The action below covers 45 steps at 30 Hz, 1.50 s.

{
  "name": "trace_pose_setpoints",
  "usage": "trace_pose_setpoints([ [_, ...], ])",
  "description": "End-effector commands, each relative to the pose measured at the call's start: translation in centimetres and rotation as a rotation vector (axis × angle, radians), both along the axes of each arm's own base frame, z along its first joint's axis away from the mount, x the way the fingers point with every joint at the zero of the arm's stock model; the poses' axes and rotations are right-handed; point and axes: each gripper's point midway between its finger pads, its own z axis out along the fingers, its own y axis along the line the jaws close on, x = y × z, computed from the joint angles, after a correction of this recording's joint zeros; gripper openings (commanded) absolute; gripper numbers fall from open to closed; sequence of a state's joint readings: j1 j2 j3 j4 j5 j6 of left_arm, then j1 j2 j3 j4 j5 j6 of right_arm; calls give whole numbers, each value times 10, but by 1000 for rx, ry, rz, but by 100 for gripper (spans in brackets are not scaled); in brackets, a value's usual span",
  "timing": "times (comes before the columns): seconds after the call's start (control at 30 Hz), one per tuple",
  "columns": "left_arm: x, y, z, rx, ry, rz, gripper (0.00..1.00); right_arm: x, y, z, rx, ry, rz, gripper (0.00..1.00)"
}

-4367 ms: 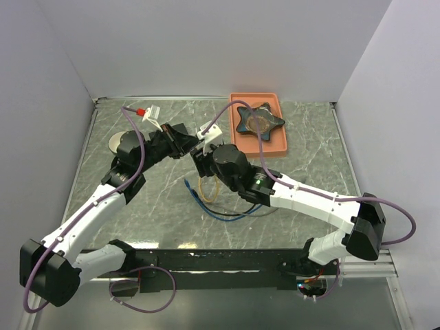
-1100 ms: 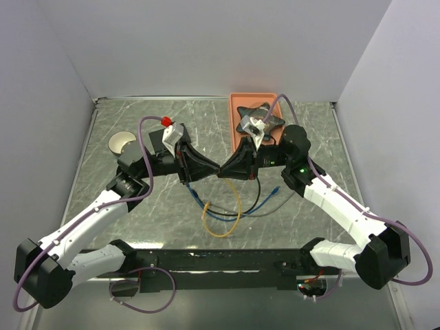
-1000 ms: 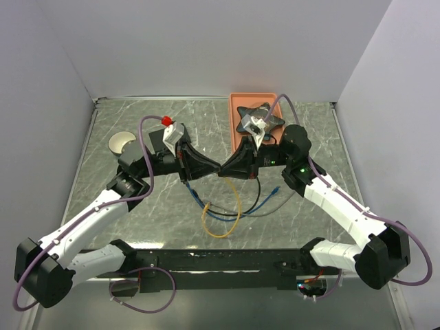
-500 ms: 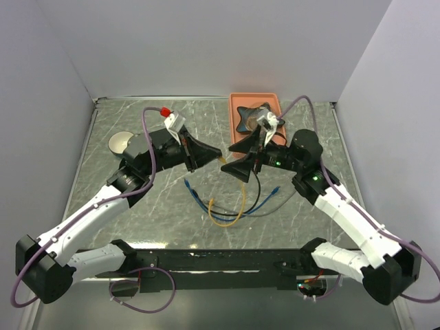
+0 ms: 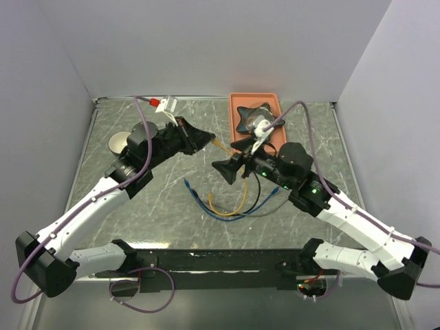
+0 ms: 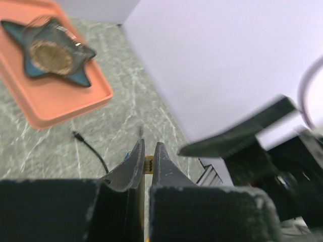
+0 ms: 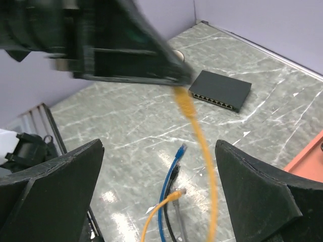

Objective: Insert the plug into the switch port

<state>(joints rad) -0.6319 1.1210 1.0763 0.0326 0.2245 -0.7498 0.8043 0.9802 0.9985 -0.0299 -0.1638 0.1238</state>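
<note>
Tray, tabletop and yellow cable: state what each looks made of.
The tray is probably moulded plastic: even matte orange with a rounded raised rim. The tabletop is grey-green with white veins like marble and slightly glossy; it could be stone or a printed laminate. The yellow cable has a smooth, flexible plastic-looking jacket and hangs in a curve from the left claw.

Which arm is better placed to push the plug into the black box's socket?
Left, probably. The left pincer is shut on the yellow plug, with the switch on the table nearby. The right pincer is open and empty.
</note>
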Motion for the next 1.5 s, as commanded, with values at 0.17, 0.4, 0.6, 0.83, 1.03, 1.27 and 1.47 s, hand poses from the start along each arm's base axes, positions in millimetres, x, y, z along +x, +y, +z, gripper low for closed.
trace_pose_setpoints([
  [0.17, 10, 3, -1, -15, 102, 73, 1, 26, 5, 16, -68, -102, -170, 83],
  [0.4, 10, 1, -1, -12, 97, 58, 1, 34, 13, 5, -113, -113, -170, 71],
  [0.6, 8, -3, -2, -2, 94, 35, 1, 40, 20, -2, -128, -97, -173, 64],
  [0.83, 7, -5, -3, 2, 93, 21, 1, 45, 22, -2, -128, -86, -192, 49],
  [1.03, 6, -6, -2, 3, 90, 13, 1, 46, 23, 2, -104, -96, -194, 41],
  [1.27, 4, -7, -1, 1, 86, -4, 1, 47, 27, -4, -118, -87, -182, 27],
  [1.47, 2, -6, 0, -5, 80, -5, 1, 47, 30, -6, -122, -85, -171, 26],
])
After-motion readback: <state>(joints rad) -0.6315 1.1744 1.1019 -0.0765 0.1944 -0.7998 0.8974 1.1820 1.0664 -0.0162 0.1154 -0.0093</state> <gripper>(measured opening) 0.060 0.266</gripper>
